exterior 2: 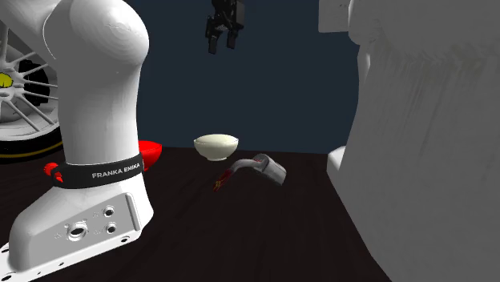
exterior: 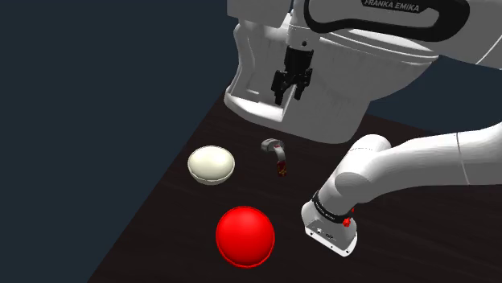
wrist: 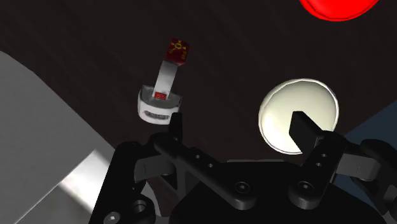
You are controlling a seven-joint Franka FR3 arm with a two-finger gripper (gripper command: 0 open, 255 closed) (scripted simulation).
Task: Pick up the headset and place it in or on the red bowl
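- Dark worktop [exterior: 185, 233] ends at a slanting edge near the cream bowl [exterior: 211, 166] and red bowl [exterior: 245, 235].
- Headset [exterior: 276, 154] lies apart from both.
- Hand [exterior: 288, 98] hangs high above, fingers spread, empty.

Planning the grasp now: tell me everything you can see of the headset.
The headset is small and mostly grey. It has a rounded, ribbed cup with a small red mark, and a narrow curved stem ending in a dark red block with a yellow mark. It lies on the dark tabletop, beside the cream bowl on the shoulder view's right. Only the table touches it. The open gripper hangs well above it.
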